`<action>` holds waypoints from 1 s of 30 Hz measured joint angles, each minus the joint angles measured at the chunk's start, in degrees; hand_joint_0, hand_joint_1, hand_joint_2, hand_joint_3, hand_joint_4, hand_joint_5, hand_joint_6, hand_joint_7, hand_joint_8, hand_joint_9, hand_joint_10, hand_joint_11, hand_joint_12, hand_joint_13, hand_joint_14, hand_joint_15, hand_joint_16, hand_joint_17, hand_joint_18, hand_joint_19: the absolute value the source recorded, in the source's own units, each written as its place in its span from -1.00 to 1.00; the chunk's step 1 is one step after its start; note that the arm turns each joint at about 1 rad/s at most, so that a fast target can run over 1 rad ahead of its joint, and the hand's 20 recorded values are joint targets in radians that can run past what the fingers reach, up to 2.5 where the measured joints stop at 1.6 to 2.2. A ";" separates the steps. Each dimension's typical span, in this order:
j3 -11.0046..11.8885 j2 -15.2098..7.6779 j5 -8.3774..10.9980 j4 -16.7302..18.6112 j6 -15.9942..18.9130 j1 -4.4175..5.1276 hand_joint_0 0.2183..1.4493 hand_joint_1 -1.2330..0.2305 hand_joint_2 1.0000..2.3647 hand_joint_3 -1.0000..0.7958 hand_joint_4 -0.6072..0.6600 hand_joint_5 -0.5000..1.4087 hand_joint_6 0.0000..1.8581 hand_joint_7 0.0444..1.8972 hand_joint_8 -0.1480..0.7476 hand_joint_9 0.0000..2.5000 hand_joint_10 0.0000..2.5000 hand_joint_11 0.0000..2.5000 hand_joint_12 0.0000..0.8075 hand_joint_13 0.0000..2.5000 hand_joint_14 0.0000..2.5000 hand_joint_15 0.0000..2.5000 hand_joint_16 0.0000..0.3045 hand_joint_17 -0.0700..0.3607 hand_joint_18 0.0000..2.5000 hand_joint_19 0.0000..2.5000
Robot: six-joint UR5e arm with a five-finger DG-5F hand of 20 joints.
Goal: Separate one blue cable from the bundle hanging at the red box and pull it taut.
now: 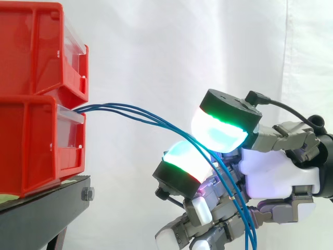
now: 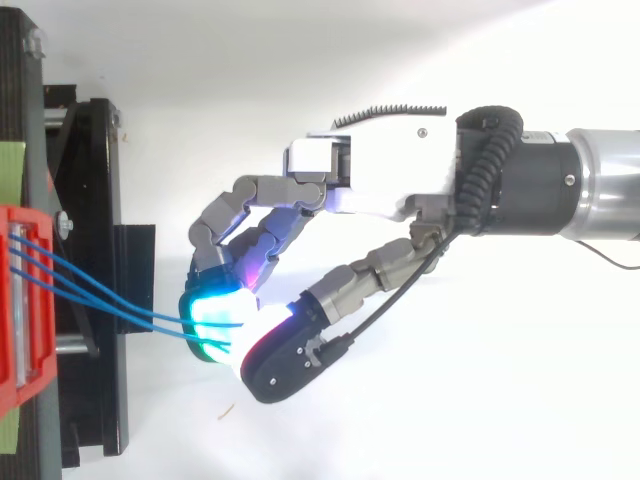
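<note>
At the front of the lower red bin [image 1: 31, 140], three blue cables [image 1: 125, 109] emerge side by side and arc away from it, then drop steeply past the hand [image 1: 276, 177]. All three run as one bundle, none separated. Hand state: fingers curled, with the bundle caught between two glowing green-cyan fingertips [image 1: 221, 133]. An upper red bin [image 1: 31, 47] sits stacked on the lower one; both rest on a black stand [image 1: 41, 208] before a white curtain [image 1: 156, 41]

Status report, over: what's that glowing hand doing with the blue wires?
Hand curled round all three blue cables. Cables sag from lower red bin, none separated, not taut. Nothing in the way.
</note>
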 measured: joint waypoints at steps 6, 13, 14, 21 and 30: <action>0.01 -0.01 0.03 0.00 0.02 0.03 -0.17 -0.64 -1.00 -0.44 0.13 -0.69 -0.04 0.05 -0.05 -0.41 -0.99 -0.46 -0.12 -0.55 -0.99 -0.80 -0.69 -0.17 -0.44 -0.81; 0.01 0.00 -0.06 0.00 -0.01 0.02 -0.12 -0.64 -1.00 -0.44 0.06 -0.68 -0.04 0.07 -0.07 -0.40 -0.99 -0.47 -0.13 -0.55 -0.99 -0.81 -0.70 -0.19 -0.42 -0.81; 0.01 0.00 -0.09 0.00 0.00 0.01 -0.13 -0.63 -1.00 -0.44 0.07 -0.68 -0.04 0.06 -0.06 -0.40 -0.99 -0.46 -0.14 -0.55 -0.99 -0.80 -0.69 -0.19 -0.42 -0.81; 0.00 -0.01 -0.11 -0.01 0.03 0.02 -0.38 -0.47 -1.00 -0.44 0.06 -0.66 -0.07 0.08 -0.05 -0.38 -0.99 -0.48 -0.13 -0.56 -0.99 -0.79 -0.69 -0.19 -0.45 -0.75; -0.02 0.00 -0.02 0.00 0.02 0.06 -0.37 -0.20 -1.00 -0.44 0.13 -0.59 -0.27 0.23 -0.06 -0.36 -0.99 -0.55 -0.13 -0.58 -0.99 -0.78 -0.70 -0.19 -0.49 -0.71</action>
